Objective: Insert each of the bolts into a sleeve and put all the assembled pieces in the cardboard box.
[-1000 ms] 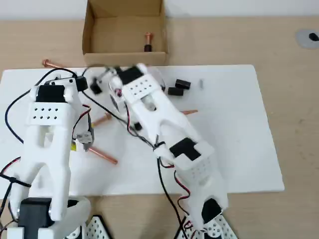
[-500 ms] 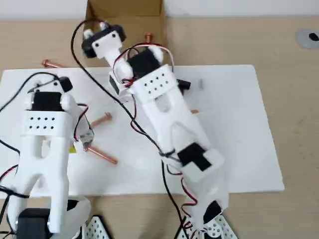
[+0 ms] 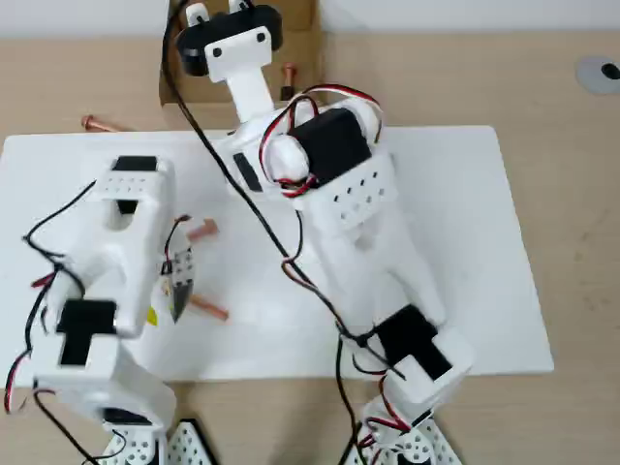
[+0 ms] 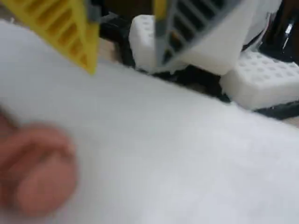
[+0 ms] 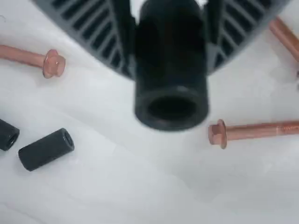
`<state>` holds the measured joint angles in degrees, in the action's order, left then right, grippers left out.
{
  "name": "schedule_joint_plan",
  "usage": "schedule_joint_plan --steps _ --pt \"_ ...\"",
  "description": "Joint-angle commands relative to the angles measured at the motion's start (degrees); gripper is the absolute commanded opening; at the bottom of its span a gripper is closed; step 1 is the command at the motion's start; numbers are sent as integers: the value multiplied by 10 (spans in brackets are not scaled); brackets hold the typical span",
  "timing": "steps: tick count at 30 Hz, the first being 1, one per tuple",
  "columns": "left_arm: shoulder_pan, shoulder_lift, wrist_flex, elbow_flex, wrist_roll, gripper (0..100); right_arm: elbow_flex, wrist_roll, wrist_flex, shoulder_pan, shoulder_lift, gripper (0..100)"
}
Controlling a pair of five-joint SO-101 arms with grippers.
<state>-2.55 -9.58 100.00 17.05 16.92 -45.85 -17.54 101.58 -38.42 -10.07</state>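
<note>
Sleeve (image 5: 171,100) in rt end effector (image 5: 169,51), 3 bolts (image 5: 247,131) around

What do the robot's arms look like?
The left arm and right arm are chunky white plastic with black motor blocks, rows of little holes and loose black, red and white wires. The left gripper has one yellow and one grey ribbed finger; the right gripper has dark grey ones.

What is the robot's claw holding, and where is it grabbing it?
The right claw is pinching a black sleeve by its sides, and the sleeve's open end pokes out free. The left claw holds nothing.
</note>
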Motion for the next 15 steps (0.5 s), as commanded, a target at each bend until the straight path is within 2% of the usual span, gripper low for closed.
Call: schedule_joint_plan --steps 1,9,15 --pt "-2 -6 4 -84 2 59 9 -6 9 15 44 12" --pt "-1 65 4 -129 9 84 61 -6 4 15 44 12" --pt "27 131 4 -83 83 137 62 -6 -10 15 43 12"
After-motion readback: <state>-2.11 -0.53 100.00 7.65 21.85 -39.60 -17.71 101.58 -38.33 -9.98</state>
